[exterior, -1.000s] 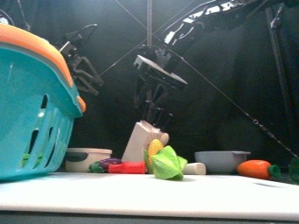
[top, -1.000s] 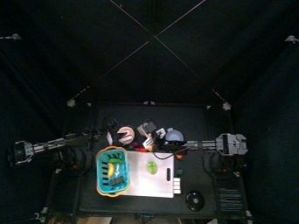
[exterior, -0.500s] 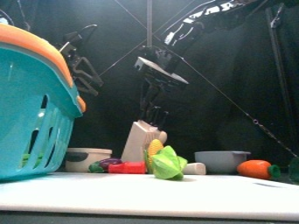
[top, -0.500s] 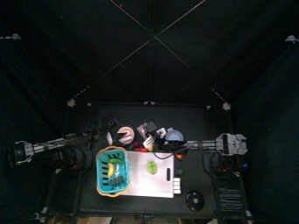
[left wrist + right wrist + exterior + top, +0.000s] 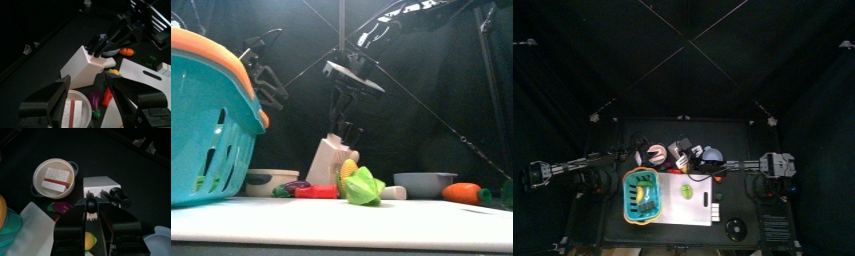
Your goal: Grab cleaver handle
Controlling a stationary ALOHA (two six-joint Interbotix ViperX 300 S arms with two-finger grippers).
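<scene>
Teal plastic basket (image 5: 211,120) with an orange rim fills the near left of the front view, standing at the table's front edge. No brand, label or writing shows on anything but a block of white print at the table's right front.

Behind it on the pale cutting board (image 5: 690,195): a yellow-green vegetable (image 5: 362,186) and, just past the board's far edge, small red and purple pieces. A grey bowl (image 5: 424,183) and an orange-red piece (image 5: 462,193) lie off to the right, well apart from the basket.

Further back stands the pale knife block (image 5: 100,186), tilted, with several black handles rising from its top. A round cream pot (image 5: 53,178) with something red and white inside sits just beside the block.

Right gripper (image 5: 91,208): jaws partly closed around one black handle, the cleaver handle (image 5: 90,203), which stands in the block between the two jaws. In the right wrist view the handle fills the gap; contact on both sides looks likely but cannot be confirmed for certain.

Left gripper (image 5: 90,87): jaws spread wide, nothing between them, hanging above the table on the left side and looking down at the block and pot.

Surface: small black table (image 5: 740,200), matte. Black curtains on all sides, with thin cross-lines overhead in the top view.

Open room: the table's back strip beyond the block is bare; the right front corner holds a dark rounded object (image 5: 735,230), too small to identify.
</scene>
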